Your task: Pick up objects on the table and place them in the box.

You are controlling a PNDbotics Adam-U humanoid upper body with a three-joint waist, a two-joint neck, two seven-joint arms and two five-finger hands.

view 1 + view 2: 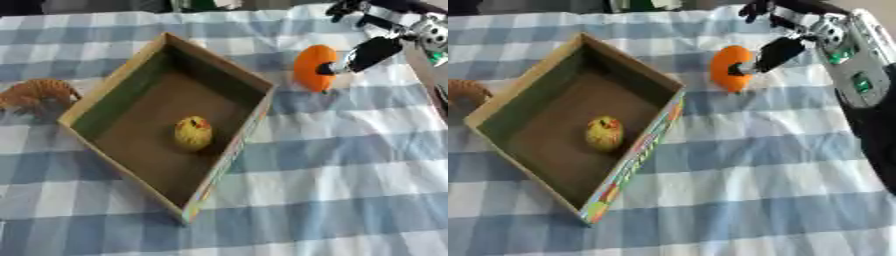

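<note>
Box (pixel 131 80) sits open-topped and angled on the checked cloth (pixel 332 165), a yellow rounded object (pixel 192 132) already resting on its floor. Just beyond the box's far right corner, your right hand (pixel 776 52) pinches an orange rounded object (pixel 313 67) between dark fingers, apparently lifted clear of the cloth so it can travel over the wall. To finish this one, you would carry it toward the box's open middle before letting go. A brown object (pixel 37 94) lies beside the box's left wall, seemingly next in line. Your left hand is out of sight.
</note>
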